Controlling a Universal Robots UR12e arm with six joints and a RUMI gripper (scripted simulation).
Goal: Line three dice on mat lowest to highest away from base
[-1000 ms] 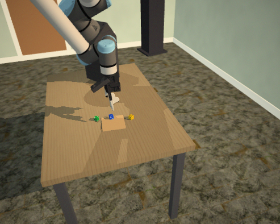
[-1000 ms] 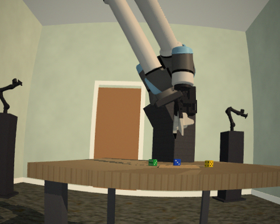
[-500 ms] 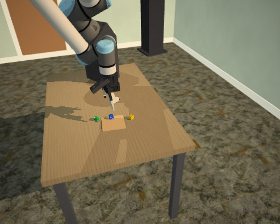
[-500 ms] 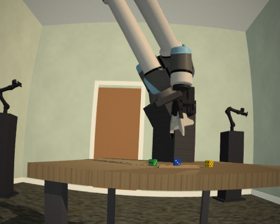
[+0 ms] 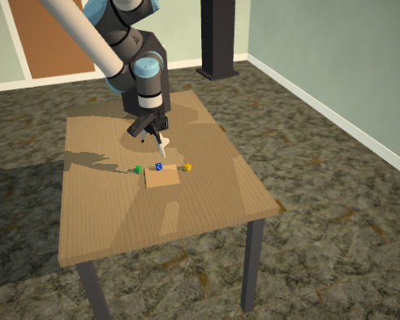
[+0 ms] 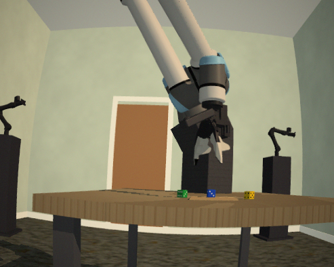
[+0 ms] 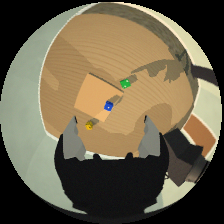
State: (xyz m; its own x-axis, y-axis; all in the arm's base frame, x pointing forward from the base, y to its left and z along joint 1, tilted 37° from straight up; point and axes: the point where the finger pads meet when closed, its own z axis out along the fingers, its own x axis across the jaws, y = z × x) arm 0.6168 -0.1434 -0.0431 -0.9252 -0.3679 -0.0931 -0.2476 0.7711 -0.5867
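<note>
Three small dice lie in a row across the wooden table. The green die [image 5: 137, 169] is on bare wood left of the tan mat [image 5: 162, 177]. The blue die [image 5: 159, 166] sits at the mat's far edge. The yellow die [image 5: 187, 167] is on bare wood just right of the mat. They also show in the side view as green die [image 6: 182, 193], blue die [image 6: 211, 193] and yellow die [image 6: 249, 195], and in the wrist view as green die [image 7: 125, 83], blue die [image 7: 108, 105] and yellow die [image 7: 89, 125]. My gripper [image 5: 157, 143] hangs open and empty well above the table, behind the blue die.
The robot's dark base pedestal [image 6: 207, 169] stands at the table's far edge. Table edges lie near the front and right. Two black pedestals with small arms [image 6: 277, 162] stand off the table.
</note>
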